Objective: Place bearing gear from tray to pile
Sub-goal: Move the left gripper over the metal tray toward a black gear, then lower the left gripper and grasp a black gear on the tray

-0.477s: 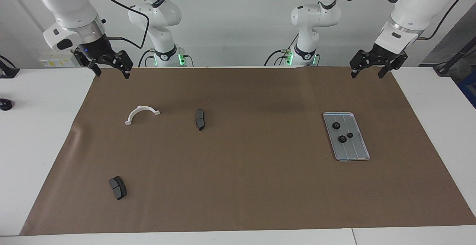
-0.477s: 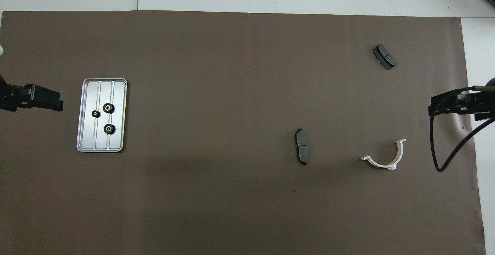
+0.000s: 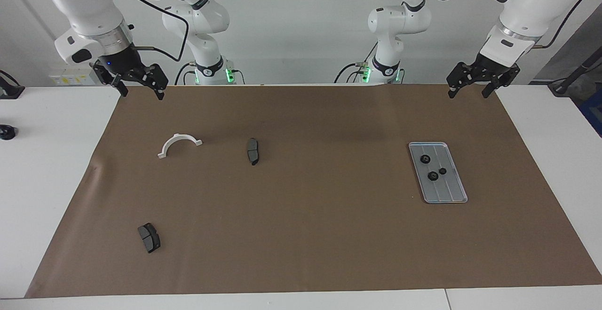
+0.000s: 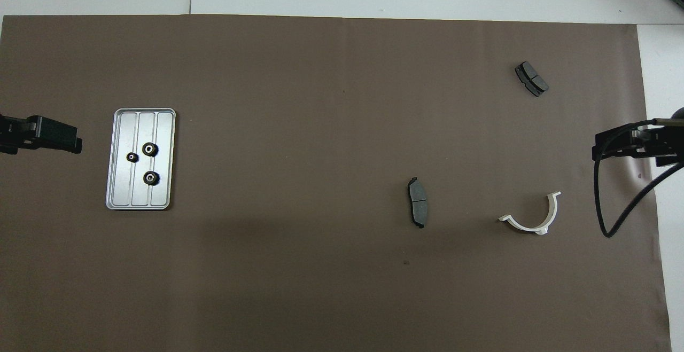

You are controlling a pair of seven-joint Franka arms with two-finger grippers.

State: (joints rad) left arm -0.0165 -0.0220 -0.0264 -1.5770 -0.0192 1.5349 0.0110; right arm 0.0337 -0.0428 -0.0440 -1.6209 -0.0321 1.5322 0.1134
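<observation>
Black gears (image 3: pixel 432 168) below open left gripper (image 3: pixel 469 91)

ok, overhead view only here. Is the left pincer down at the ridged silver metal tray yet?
Observer: No. The left pincer hangs high above the brown paper mat, well clear of the ridged silver metal tray.
Operator: Holding anything?
Observer: Nothing. It is open, fingertips wide apart.
Operator: Right pincer?
Observer: The right pincer is raised just as high over the mat's edge at its own end, open and empty.
</observation>
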